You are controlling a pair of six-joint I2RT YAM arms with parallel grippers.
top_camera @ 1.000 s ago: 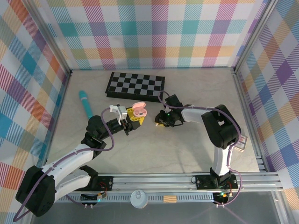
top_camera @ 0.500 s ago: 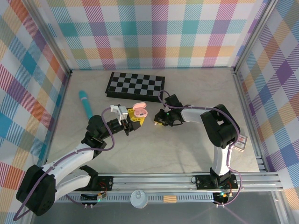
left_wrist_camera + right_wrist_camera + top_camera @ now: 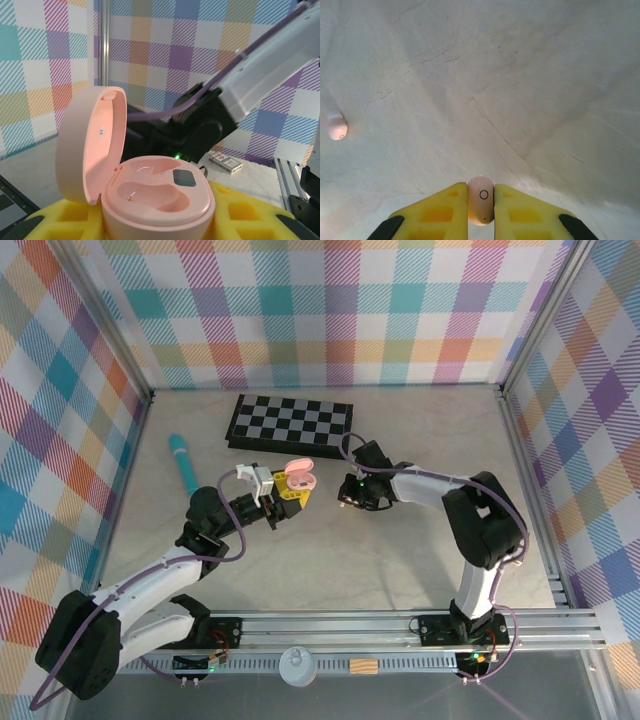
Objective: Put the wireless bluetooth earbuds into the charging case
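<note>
A pale pink charging case (image 3: 150,187) sits with its lid up between the yellow fingers of my left gripper (image 3: 293,490), which is shut on it; both wells in it look empty. In the top view the case (image 3: 299,476) is held above the table, left of centre. My right gripper (image 3: 480,212) is shut on a pale pink earbud (image 3: 480,200), pinched between its yellow fingers just over the table. In the top view the right gripper (image 3: 347,500) is a short way right of the case. A second pink earbud (image 3: 337,127) lies loose on the table at the left of the right wrist view.
A black-and-white checkerboard (image 3: 290,423) lies at the back of the table. A teal stick (image 3: 183,462) lies at the left. A small box (image 3: 514,546) sits by the right arm near the right wall. Checked walls close in three sides.
The right gripper's fingers have closed on the pink earbud and the right arm has shifted slightly. The left arm and the case have stayed still.
</note>
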